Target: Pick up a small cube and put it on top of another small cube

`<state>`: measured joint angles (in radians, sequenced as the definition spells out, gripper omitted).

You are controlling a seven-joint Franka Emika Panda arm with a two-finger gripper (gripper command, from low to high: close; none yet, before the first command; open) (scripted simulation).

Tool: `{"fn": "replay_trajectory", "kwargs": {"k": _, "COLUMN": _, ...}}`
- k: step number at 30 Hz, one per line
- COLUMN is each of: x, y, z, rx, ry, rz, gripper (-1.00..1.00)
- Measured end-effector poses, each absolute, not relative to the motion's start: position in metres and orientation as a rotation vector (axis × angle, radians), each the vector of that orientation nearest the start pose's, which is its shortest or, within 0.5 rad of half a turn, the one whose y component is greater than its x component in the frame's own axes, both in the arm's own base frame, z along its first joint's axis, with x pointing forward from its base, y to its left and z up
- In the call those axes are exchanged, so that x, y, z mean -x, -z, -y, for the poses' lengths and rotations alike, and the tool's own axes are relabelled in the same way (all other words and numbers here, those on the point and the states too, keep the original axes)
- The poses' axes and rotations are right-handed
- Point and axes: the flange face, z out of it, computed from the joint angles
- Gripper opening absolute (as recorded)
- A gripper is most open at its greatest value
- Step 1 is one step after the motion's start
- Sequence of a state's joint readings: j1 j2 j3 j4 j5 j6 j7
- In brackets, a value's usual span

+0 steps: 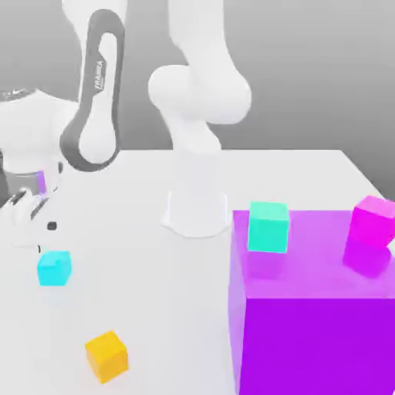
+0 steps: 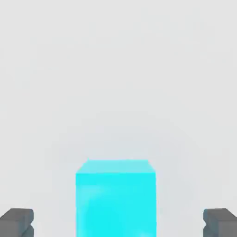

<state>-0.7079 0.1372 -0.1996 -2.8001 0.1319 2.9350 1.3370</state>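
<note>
The small cube [image 1: 54, 268] is bright cyan and rests on the white table near the exterior view's left. My gripper [image 1: 35, 220] hangs just above and slightly behind it, apart from it. In the hand view the small cube [image 2: 115, 199] sits between my gripper's [image 2: 118, 224] two dark fingertips [image 2: 16, 222], which stand wide on either side without touching it. The gripper is open and holds nothing.
An orange cube [image 1: 106, 356] lies on the table toward the front. A large purple block [image 1: 308, 324] fills the exterior view's right; a teal cube [image 1: 268, 226] and a magenta cube [image 1: 372, 222] sit on top of it. The arm's white base [image 1: 197, 208] stands mid-table.
</note>
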Motion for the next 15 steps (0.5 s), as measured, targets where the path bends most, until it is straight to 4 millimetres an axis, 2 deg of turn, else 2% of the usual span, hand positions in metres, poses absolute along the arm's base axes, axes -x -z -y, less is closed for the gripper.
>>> {"fn": "replay_trajectory", "kwargs": {"k": 3, "x": -0.218, "y": -0.141, "z": 0.299, "rx": 1.180, "ry": 0.001, "rz": -2.913, "gripper": 0.00}}
{"fn": "replay_trajectory", "kwargs": {"k": 4, "x": -0.218, "y": -0.134, "z": 0.298, "rx": 1.179, "ry": 0.001, "rz": -2.913, "gripper": -1.00}}
{"fn": "replay_trajectory", "kwargs": {"k": 10, "x": -0.218, "y": -0.131, "z": 0.298, "rx": 1.179, "ry": 0.002, "rz": -2.913, "gripper": -1.00}}
{"fn": "replay_trajectory", "kwargs": {"k": 12, "x": -0.218, "y": -0.140, "z": 0.299, "rx": 1.179, "ry": 0.002, "rz": -2.912, "gripper": -1.00}}
{"fn": "replay_trajectory", "kwargs": {"k": 15, "x": -0.219, "y": -0.165, "z": 0.299, "rx": 1.179, "ry": 0.002, "rz": -2.911, "gripper": -1.00}}
